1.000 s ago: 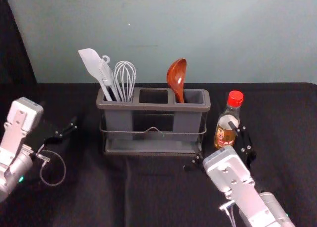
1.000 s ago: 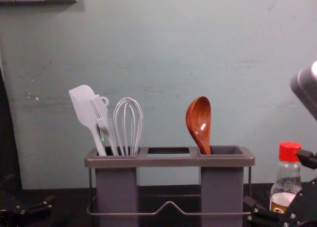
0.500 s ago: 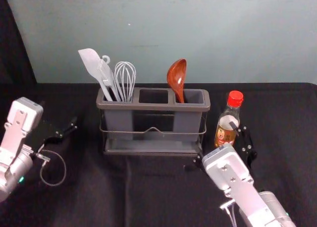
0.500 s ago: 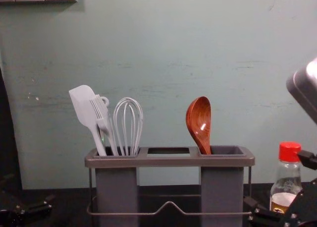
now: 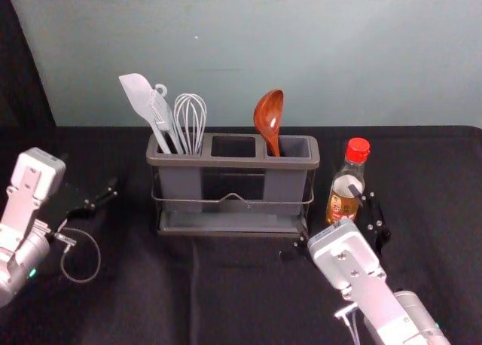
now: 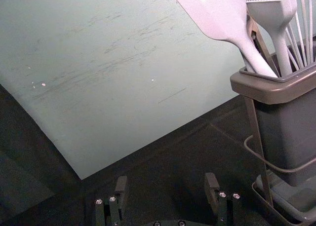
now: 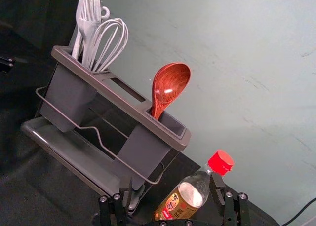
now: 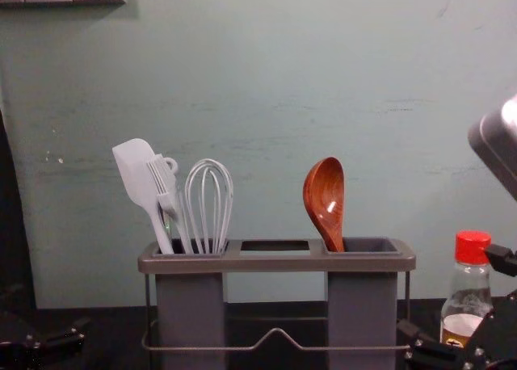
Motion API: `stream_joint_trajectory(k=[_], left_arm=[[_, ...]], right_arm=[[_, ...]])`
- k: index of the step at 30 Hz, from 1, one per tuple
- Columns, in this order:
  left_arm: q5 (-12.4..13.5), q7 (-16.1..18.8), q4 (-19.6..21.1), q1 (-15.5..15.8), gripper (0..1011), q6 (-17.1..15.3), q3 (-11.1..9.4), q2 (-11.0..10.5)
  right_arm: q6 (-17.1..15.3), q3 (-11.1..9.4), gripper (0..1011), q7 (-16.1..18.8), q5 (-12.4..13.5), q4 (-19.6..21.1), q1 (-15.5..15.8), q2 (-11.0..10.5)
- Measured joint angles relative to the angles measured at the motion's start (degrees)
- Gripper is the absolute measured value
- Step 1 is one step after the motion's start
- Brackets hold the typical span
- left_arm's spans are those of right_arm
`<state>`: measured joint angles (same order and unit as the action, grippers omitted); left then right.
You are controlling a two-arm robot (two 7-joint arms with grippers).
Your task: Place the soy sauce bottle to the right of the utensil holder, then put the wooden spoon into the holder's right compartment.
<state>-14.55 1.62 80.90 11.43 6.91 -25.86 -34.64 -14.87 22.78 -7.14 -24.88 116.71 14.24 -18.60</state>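
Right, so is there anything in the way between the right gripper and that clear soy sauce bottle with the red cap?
Nothing visible: the right gripper is open, facing the clear, red-capped soy sauce bottle, and the grey plastic utensil holder stands off to the bottle's left, not between them.

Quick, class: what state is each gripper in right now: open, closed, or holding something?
Left gripper: open, holding nothing.
Right gripper: open, not clamped on the soy sauce bottle.
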Motion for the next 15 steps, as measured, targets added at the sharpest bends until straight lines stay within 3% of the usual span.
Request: stream_joint_trajectory(k=[15], left_arm=[[0.0,0.0,0.0,0.0,1011,0.0,0.0,0.0]], right_arm=[[0.07,0.0,1002,0.0,0.06,0.0,0.0,-0.06]])
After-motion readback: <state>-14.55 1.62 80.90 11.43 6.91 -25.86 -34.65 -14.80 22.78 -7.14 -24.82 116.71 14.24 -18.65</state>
